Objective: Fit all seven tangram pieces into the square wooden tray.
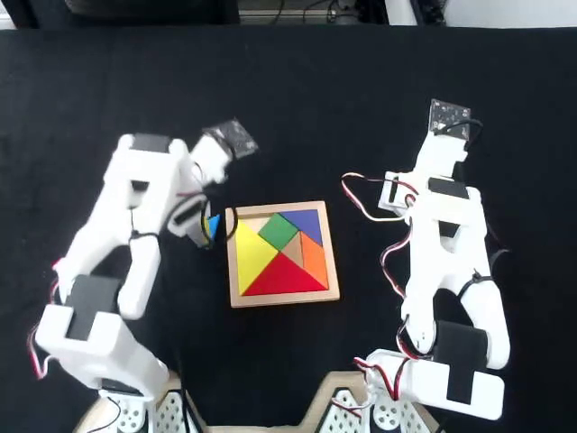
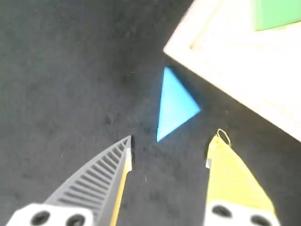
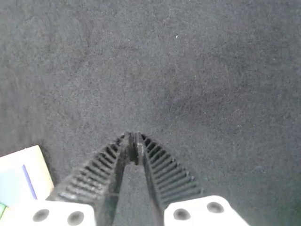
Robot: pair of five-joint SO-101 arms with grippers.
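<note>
The square wooden tray [image 1: 284, 299] lies mid-table holding yellow [image 1: 251, 257], red [image 1: 284, 278], green [image 1: 279, 231], dark blue [image 1: 306, 220], orange [image 1: 313, 253] and small brown [image 1: 290, 257] pieces. A small light-blue triangle [image 1: 214, 224] lies flat on the black cloth just outside the tray's far-left corner. In the left wrist view this triangle [image 2: 174, 103] sits just ahead of my open left gripper [image 2: 173, 140], apart from both fingers. The tray corner [image 2: 235, 89] shows bare wood beside the green piece [image 2: 277, 14]. My right gripper [image 3: 134, 141] is shut on nothing, over bare cloth right of the tray.
Black cloth covers the whole table. The left arm [image 1: 135, 216] bends in from the left and the right arm [image 1: 446, 234] stands upright to the right of the tray. A tray corner [image 3: 21, 179] shows in the right wrist view.
</note>
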